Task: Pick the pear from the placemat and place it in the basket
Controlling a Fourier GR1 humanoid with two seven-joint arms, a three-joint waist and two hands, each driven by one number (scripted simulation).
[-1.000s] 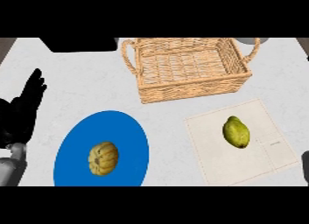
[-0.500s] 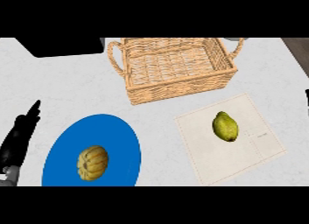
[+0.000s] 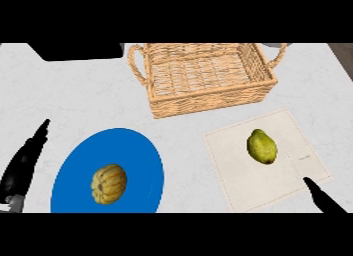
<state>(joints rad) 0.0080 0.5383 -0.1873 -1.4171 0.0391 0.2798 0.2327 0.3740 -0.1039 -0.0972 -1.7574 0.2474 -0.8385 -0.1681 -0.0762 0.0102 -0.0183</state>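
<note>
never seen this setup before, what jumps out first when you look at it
The bright blue plate at lower left, with a ribbed yellow-tan object on it, pulls the eye first. Next comes the wicker basket at top centre, and just below it to the right the green pear lying on a pale placemat.

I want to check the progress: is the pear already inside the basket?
No, the pear lies on the placemat, in front of the wicker basket, which holds nothing.
</note>
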